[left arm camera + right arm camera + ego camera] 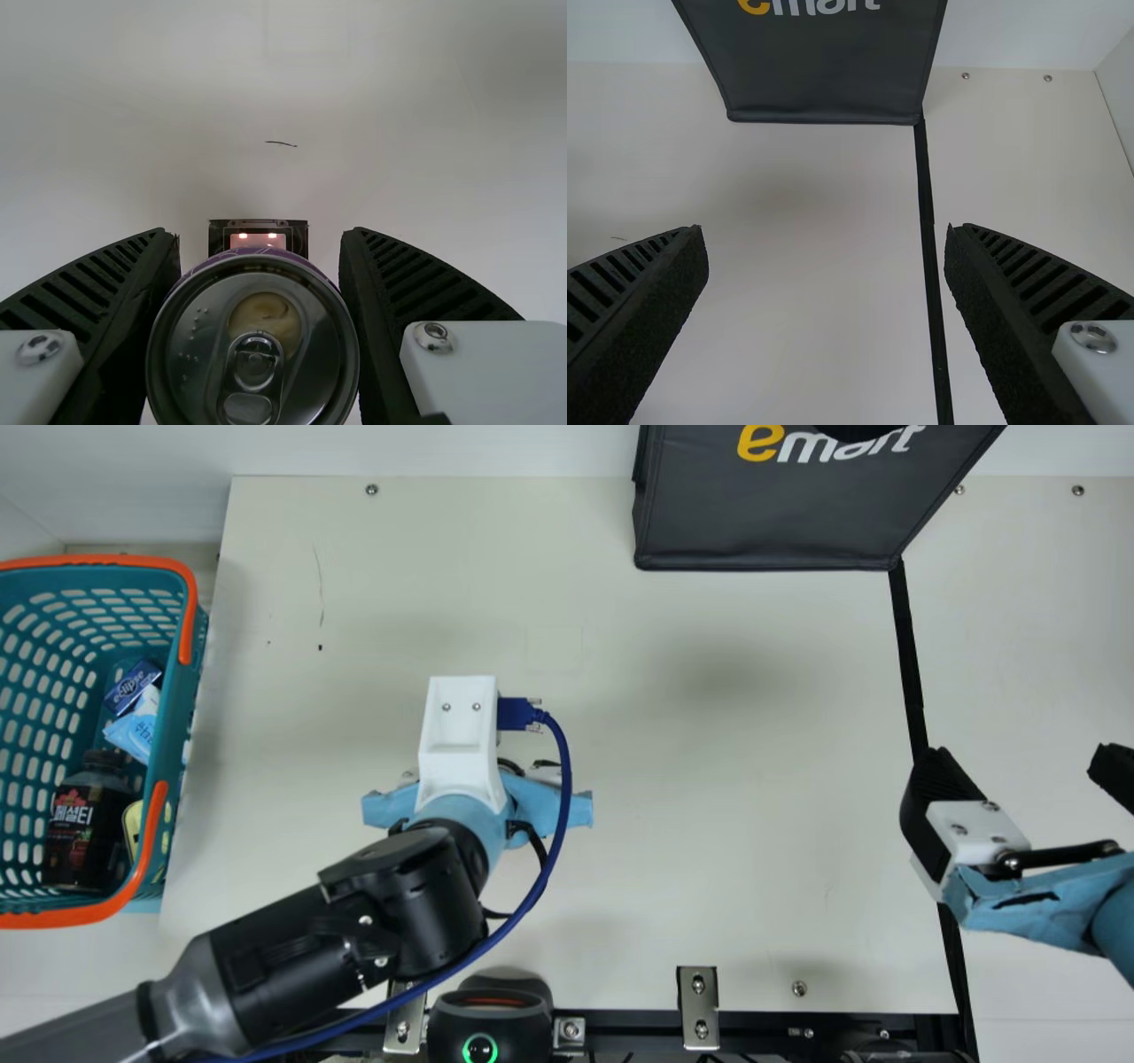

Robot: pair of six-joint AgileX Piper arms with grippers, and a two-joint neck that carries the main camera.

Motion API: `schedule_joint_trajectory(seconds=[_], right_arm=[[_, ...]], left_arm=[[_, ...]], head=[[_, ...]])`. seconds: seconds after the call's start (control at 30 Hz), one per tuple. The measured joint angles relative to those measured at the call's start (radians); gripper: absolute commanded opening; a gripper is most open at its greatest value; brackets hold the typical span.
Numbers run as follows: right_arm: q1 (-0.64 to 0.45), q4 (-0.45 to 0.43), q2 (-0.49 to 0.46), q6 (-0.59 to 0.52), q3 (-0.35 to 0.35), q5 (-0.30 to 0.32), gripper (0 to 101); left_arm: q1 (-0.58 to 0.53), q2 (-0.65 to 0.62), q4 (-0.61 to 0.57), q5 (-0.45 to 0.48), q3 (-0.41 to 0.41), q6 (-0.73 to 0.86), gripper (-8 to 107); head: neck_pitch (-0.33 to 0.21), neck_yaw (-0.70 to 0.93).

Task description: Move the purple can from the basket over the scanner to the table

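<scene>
In the main view my left gripper (478, 802) is over the left-middle of the table, its fingers hidden under the wrist. The left wrist view has the purple can (252, 345) lid-up between the two fingers of my left gripper (257, 310), which is shut on it. The scanner (490, 1019), with a green ring light, stands at the table's near edge; just past the can, a small scanner window (258, 239) glows pink. At the right, my right gripper (1019, 766) is open with nothing held; the right wrist view has my right gripper (826, 257) with fingers wide apart.
A teal basket (168, 726) with orange handles stands at the left, holding a dark bottle (84, 819) and small packets. A black bag (771, 522) is at the table's far side. A black strip (908, 655) runs down the right.
</scene>
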Motion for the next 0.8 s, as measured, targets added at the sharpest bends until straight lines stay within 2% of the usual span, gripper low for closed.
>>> schedule_joint_trajectory(seconds=[0.43, 0.8], right_arm=[[0.0, 0.0, 0.0, 0.0, 0.0, -0.001, 95], [0.0, 0.0, 0.0, 0.0, 0.0, -0.001, 95]], left_arm=[[0.104, -0.093, -0.159, -0.117, 0.054, 0.397, -8], [0.212, -0.139, -0.395, -0.175, 0.076, 0.868, -8]], head=[[0.002, 0.0], [0.002, 0.002]])
